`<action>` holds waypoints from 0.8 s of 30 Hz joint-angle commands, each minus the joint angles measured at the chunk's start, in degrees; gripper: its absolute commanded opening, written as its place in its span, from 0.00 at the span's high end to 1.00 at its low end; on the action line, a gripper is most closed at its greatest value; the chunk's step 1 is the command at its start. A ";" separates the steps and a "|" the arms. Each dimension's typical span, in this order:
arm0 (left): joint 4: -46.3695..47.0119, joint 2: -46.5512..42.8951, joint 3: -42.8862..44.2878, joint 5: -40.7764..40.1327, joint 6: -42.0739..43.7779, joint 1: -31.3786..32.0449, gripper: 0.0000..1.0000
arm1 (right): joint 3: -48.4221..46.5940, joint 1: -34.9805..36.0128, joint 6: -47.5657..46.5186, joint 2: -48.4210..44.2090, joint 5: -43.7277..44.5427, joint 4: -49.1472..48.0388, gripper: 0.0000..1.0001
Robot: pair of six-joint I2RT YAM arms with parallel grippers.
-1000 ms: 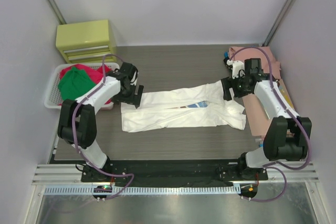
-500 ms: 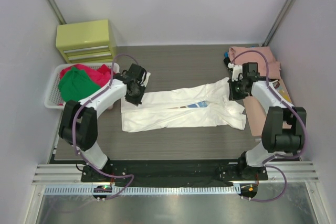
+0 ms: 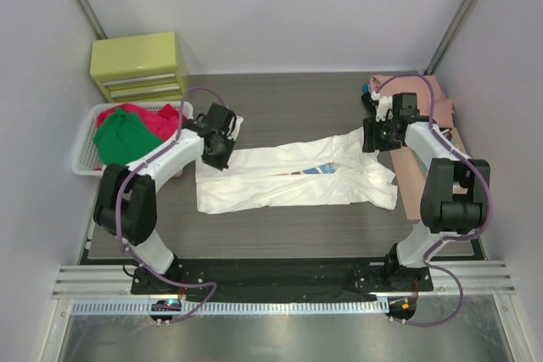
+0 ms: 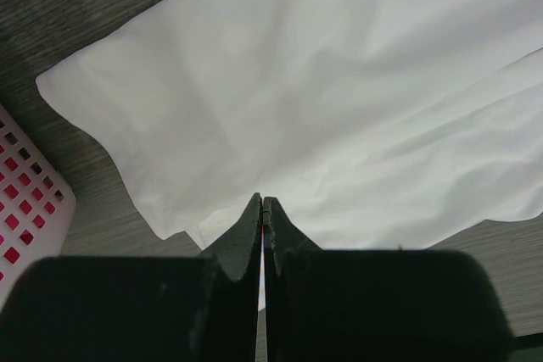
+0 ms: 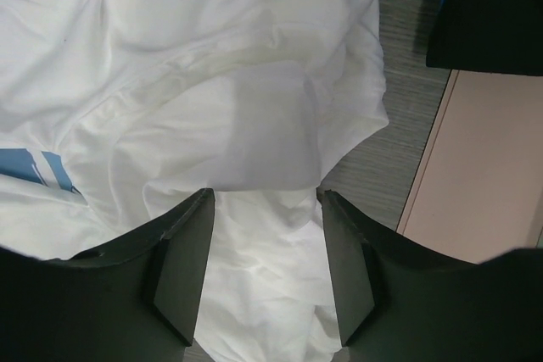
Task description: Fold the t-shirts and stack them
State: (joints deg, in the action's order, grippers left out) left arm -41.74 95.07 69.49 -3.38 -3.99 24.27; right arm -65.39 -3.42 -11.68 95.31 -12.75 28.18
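1. The left pincer (image 4: 261, 199) is squeezed fully closed, and its tips hover above the left part of the white t-shirt (image 3: 288, 177)
2. The right pincer (image 5: 265, 196) stands partly open with nothing in it, and it hangs over the rumpled right end of the same shirt, with cloth showing in the gap between its fingers
3. The white t-shirt lies spread lengthwise across the middle of the worktop (image 3: 288, 103), with a strip of blue print (image 5: 38, 167) peeping from a fold near its centre
4. Along the worktop's right edge, just beside the shirt's right end, lies a salmon-pink board
5. At the left edge sits a white basket (image 3: 81, 158), holding a green t-shirt (image 3: 119, 137) heaped on a red t-shirt (image 3: 157, 118)
6. Past the basket, by the far-left corner, stands a yellow-green drawer box (image 3: 140, 61)
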 commanded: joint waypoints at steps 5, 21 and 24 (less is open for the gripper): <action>1.39 -2.34 0.55 0.56 0.39 -0.10 1.00 | -2.64 -0.18 0.08 2.95 0.01 -1.64 0.40; 1.66 -3.05 -0.76 1.18 0.74 -0.10 1.00 | 1.66 -3.17 -4.40 -5.83 6.33 -2.26 0.99; 1.48 -2.34 -0.06 1.71 0.47 -0.10 1.00 | 1.58 -3.61 -5.80 -7.50 7.22 -1.47 0.99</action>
State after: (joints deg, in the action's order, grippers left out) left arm -41.71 93.14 68.84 -2.94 -3.99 24.27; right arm -63.53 -6.26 -14.66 92.27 -7.94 27.40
